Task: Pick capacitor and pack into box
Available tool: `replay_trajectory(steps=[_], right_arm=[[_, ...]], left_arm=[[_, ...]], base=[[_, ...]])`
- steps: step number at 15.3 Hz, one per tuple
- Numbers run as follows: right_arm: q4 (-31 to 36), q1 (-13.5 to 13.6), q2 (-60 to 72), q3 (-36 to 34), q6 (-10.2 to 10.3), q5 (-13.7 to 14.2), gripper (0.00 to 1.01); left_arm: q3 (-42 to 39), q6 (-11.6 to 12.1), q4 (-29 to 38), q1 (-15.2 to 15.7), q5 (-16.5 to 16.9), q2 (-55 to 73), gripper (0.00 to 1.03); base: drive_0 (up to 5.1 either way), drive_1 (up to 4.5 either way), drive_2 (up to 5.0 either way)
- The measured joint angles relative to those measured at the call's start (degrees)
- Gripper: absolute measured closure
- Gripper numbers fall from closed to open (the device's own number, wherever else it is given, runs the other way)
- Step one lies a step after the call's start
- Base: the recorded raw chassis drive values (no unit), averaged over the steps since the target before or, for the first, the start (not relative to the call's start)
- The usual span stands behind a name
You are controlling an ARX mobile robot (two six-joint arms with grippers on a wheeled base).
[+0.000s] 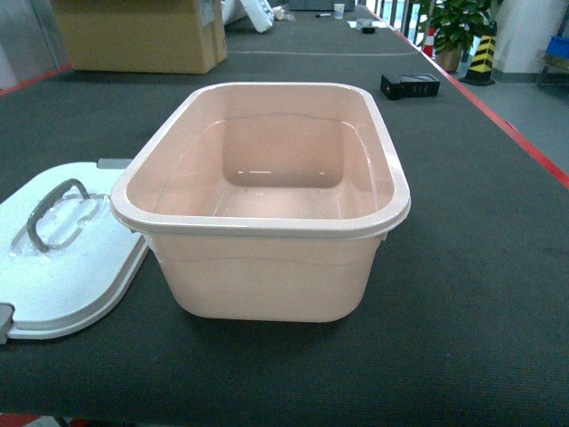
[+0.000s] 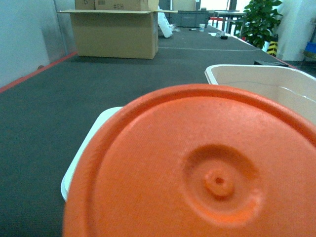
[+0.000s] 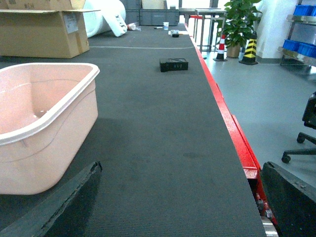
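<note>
The box, a pale pink tub, stands open and empty in the middle of the dark table; it also shows as the box and the box. Its white lid with the grey handle lies flat to its left. An orange round capacitor fills the left wrist view, hanging close in front of the camera on the near side of the lid. It hides the left fingers. My right gripper is open over bare table, right of the box. Neither gripper shows in the head view.
A brown cardboard carton stands at the far left of the table. A small black device lies at the far right. The table's red edge runs along the right, with floor, a potted plant and a chair base beyond.
</note>
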Motion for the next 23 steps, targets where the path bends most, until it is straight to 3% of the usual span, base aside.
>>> replay_trajectory(steps=[10,12,13,15,17,20,22,23], right_arm=[[0.00,0.00,0.00,0.00,0.00,0.00,0.03],[-0.02,0.00,0.02,0.00,0.02,0.07,0.03],[0.02,0.00,0.00,0.00,0.00,0.00,0.03],[0.00,0.00,0.00,0.00,0.00,0.00,0.03],[0.02,0.00,0.00,0.00,0.00,0.00,0.03],[0.02,0.00,0.00,0.00,0.00,0.00,0.03],[0.02,0.00,0.00,0.00,0.00,0.02,0.03],[0.02,0.00,0.00,0.00,0.00,0.00,0.03]], left_arm=[[0.00,0.00,0.00,0.00,0.00,0.00,0.60],[0.00,-0.02,8.81,-6.84,-13.33,4.61,0.60],[1.29,0.48,26.73,-16.87,-25.51,24.76,0.60],[10.27,2.64,44.06,-19.91,-23.43,44.28,0.60],[23.04,3.10,53.18,-21.22,-18.95,63.45,0.60],[42.16,3.10,49.37,-24.09,-14.08,89.53,0.60],[51.36,2.45,47.43,-25.68,-12.22,99.21,0.60],[53.70,2.19,47.34,-26.34,-11.76,101.96,0.52]], base=[[0.0,0.00,0.0],[0.0,0.00,0.0],[0.0,0.00,0.0],[0.0,0.00,0.0],[0.0,0.00,0.0],[0.0,0.00,0.0],[0.0,0.00,0.0],[0.0,0.00,0.0]])
